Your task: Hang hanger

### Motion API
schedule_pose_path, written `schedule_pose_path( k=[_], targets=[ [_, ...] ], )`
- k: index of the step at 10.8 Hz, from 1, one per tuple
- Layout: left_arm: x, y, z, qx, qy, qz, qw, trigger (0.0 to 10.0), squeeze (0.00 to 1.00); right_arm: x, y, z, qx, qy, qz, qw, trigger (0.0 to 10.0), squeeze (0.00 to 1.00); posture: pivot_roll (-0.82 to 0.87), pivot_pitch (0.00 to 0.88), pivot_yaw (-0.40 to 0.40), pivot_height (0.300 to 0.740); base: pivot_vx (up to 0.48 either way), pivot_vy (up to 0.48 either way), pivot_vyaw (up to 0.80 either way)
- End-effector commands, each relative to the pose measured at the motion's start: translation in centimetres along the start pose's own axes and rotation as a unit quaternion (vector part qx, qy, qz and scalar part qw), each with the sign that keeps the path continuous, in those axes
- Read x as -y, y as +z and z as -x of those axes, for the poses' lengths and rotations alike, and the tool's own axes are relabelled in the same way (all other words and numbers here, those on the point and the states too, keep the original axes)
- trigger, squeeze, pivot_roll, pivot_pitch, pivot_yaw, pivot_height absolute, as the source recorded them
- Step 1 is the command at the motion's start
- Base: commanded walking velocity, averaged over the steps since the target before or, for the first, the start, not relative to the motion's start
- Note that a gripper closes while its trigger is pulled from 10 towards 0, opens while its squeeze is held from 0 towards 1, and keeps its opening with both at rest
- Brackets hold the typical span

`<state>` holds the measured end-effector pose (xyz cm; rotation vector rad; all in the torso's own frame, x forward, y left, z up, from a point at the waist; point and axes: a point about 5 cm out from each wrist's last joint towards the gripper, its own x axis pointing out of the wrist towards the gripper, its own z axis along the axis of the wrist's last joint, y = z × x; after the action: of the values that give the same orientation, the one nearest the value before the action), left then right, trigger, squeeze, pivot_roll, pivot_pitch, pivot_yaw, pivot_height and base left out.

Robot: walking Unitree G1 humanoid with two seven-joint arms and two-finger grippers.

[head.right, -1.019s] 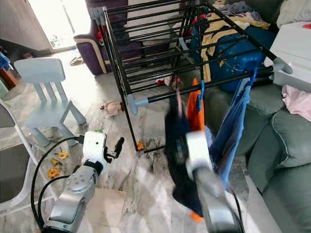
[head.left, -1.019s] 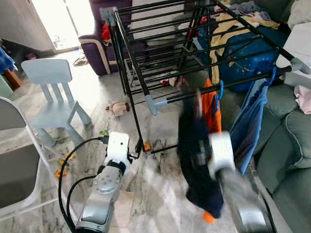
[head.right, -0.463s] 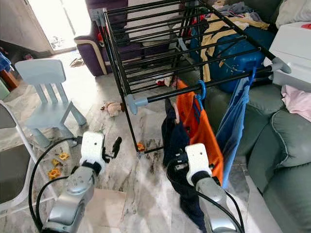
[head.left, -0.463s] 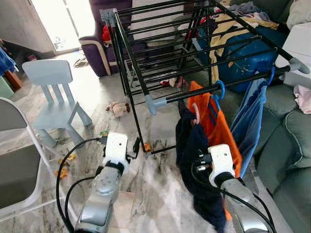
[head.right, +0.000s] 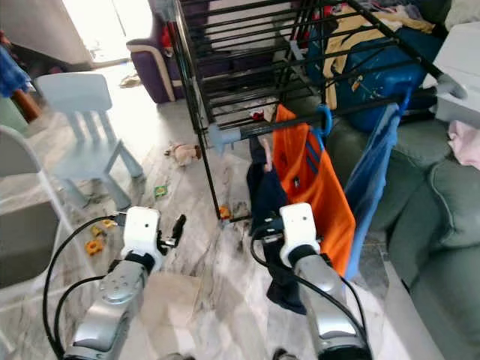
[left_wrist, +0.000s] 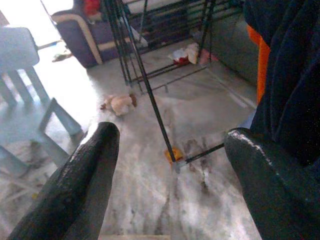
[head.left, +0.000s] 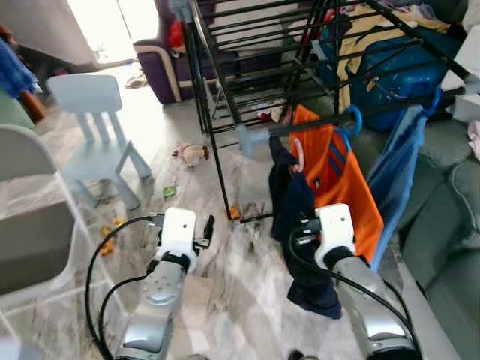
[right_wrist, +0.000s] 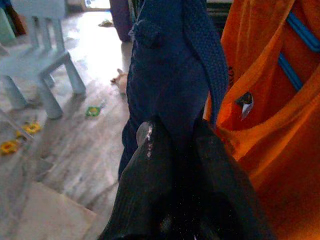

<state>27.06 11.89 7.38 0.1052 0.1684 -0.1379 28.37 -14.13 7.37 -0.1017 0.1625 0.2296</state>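
My right fingers (right_wrist: 175, 145) are pinched on the dark navy garment (head.left: 296, 214), which droops from them with its pale hanger (head.left: 299, 156), not hung on the drying rack's (head.left: 225, 90) front rail, beside the orange shirt (head.left: 341, 184). My left fingers (left_wrist: 95, 165) stand wide apart and bare over the marble floor (head.left: 247, 270), near the rack's leg.
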Motion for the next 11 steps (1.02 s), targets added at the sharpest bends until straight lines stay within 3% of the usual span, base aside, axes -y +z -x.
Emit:
schedule_pose_path(
  k=[1,8,11],
  targets=[
    [-0.3,0.0,0.2,0.002,0.009,-0.006,1.000,10.0,0.00,-0.1,0.7,-0.2,0.015,-0.001,-0.001,1.000,10.0,0.00,-0.06,0.000,0.088,0.740,-0.356,0.000,0.00],
    [-0.2,0.1,0.1,0.000,0.007,-0.011,1.000,10.0,0.00,-0.2,0.6,-0.5,0.007,-0.002,-0.007,1.000,10.0,0.00,-0.06,0.000,0.093,0.740,-0.352,0.000,0.00],
    [-0.2,0.2,0.1,0.003,0.003,-0.002,1.000,10.0,0.00,-0.9,2.3,-1.7,0.002,0.016,-0.008,1.000,10.0,0.00,-0.06,0.000,0.096,0.740,0.000,0.000,0.00]
  ],
)
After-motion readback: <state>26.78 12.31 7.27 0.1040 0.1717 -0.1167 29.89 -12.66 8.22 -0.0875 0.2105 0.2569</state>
